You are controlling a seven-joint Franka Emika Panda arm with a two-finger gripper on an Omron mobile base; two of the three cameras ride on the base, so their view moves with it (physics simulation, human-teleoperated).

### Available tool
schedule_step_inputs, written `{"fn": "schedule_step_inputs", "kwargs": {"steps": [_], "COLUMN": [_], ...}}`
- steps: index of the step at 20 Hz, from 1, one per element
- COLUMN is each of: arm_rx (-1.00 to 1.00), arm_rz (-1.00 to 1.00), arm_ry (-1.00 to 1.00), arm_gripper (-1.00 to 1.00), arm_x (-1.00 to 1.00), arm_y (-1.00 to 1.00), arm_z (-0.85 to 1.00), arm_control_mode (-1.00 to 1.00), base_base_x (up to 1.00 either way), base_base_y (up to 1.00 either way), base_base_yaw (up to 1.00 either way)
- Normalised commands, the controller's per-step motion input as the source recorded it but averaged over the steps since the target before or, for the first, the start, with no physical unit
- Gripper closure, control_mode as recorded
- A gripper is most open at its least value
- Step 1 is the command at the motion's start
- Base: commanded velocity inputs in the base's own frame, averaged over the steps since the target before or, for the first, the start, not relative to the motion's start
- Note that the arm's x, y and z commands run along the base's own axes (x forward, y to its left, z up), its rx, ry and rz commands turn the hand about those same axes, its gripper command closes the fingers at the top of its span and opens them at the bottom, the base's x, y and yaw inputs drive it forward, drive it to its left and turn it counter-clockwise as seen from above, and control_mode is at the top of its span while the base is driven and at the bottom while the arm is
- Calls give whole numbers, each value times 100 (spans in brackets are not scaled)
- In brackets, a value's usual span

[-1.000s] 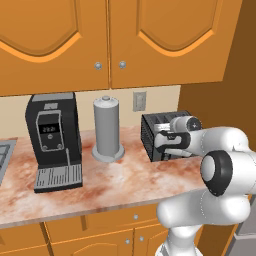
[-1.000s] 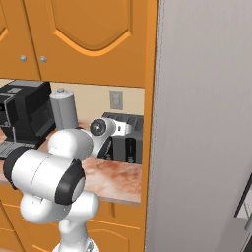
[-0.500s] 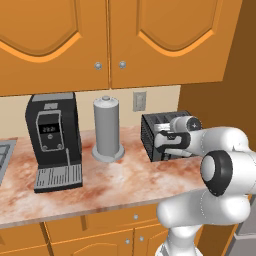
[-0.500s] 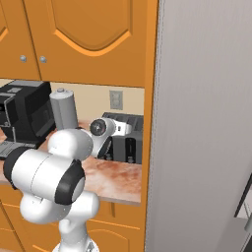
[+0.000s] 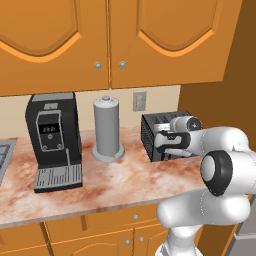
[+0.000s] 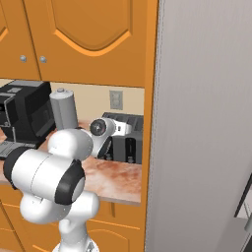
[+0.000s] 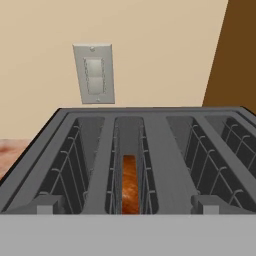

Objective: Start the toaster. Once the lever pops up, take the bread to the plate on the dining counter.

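Nearest, my white arm reaches over the front edge of the marbled pink-and-rust tabletop (image 5: 125, 175), with orange drawers below it. My tool (image 5: 161, 141) sits at the toaster's near end; I cannot tell whether it is released or clenched.

Item: toaster (image 5: 154, 131), black, boxy, on the tabletop's right end, beside a tall brown side panel (image 5: 235, 65). Slatted long side faces left; its long axis runs from me toward the wall.

Contents: bread (image 7: 130, 184), on edge, sunk deep in one slot, brown crust edge up, lying along the slot. The neighbouring slots show bare wire guides.

Further left: grey cylindrical canister (image 5: 107, 127), then a black coffee machine (image 5: 52, 140).

Behind: beige wall with a pale outlet plate (image 7: 94, 73); orange wall cabinets (image 5: 100, 35) above.
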Motion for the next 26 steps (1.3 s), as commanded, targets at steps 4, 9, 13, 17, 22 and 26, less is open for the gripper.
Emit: {"fn": "schedule_step_inputs", "kwargs": {"steps": [4, 9, 13, 17, 22, 26], "arm_rx": [0, 0, 0, 0, 0, 0], "arm_rz": [0, 0, 0, 0, 0, 0], "arm_ry": [0, 0, 0, 0, 0, 0], "arm_gripper": [-100, -100, -100, -100, -100, -100], "arm_x": [0, 0, 0, 0, 0, 0], "arm_y": [0, 0, 0, 0, 0, 0], "arm_z": [0, 0, 0, 0, 0, 0], "arm_control_mode": [-100, -100, -100, -100, -100, -100], "base_base_x": [0, 0, 0, 0, 0, 0], "base_base_y": [0, 0, 0, 0, 0, 0], "base_base_yaw": [0, 0, 0, 0, 0, 0]}}
